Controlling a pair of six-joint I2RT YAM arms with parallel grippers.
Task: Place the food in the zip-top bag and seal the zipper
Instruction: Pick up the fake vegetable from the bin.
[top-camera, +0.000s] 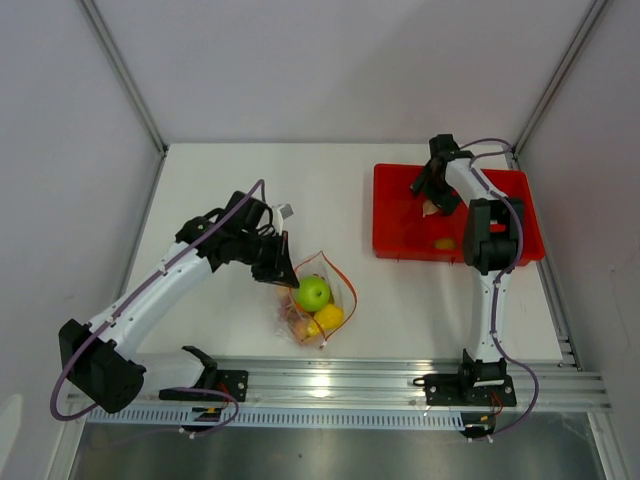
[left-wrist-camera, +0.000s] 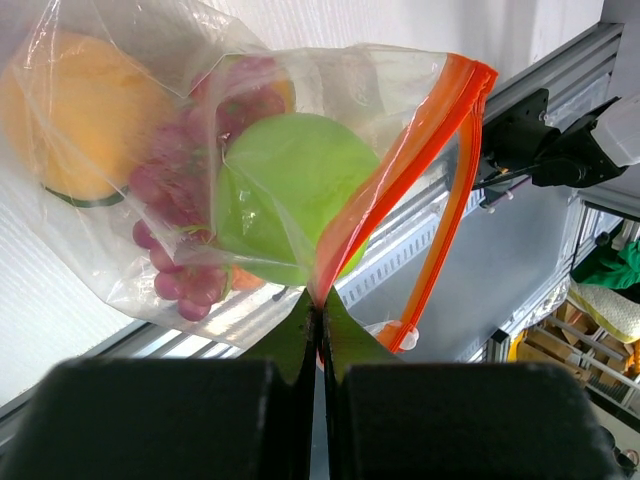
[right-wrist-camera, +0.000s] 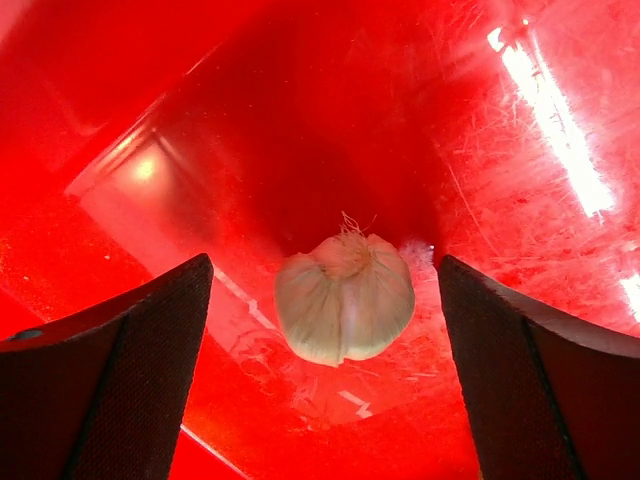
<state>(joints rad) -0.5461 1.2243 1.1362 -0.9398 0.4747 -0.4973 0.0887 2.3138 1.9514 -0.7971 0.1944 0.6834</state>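
Observation:
My left gripper (top-camera: 287, 272) (left-wrist-camera: 320, 300) is shut on the orange-red zipper (left-wrist-camera: 385, 180) of the clear zip-top bag (top-camera: 340, 290), holding its mouth edge up. Inside the bag lie a green apple (top-camera: 313, 293) (left-wrist-camera: 280, 195), purple grapes (left-wrist-camera: 175, 240), an orange fruit (left-wrist-camera: 85, 110) and a yellow piece (top-camera: 328, 317). The other zipper strip (left-wrist-camera: 447, 220) hangs apart, so the mouth gapes. My right gripper (top-camera: 432, 195) (right-wrist-camera: 324, 265) stands open low over the red tray (top-camera: 400, 175), with a white garlic bulb (right-wrist-camera: 345, 297) between its fingers and untouched.
A small yellow fruit (top-camera: 444, 243) lies in the red tray near my right arm's elbow. An aluminium rail (top-camera: 400, 380) runs along the table's near edge, just in front of the bag. Grey walls close in the table on both sides and at the back.

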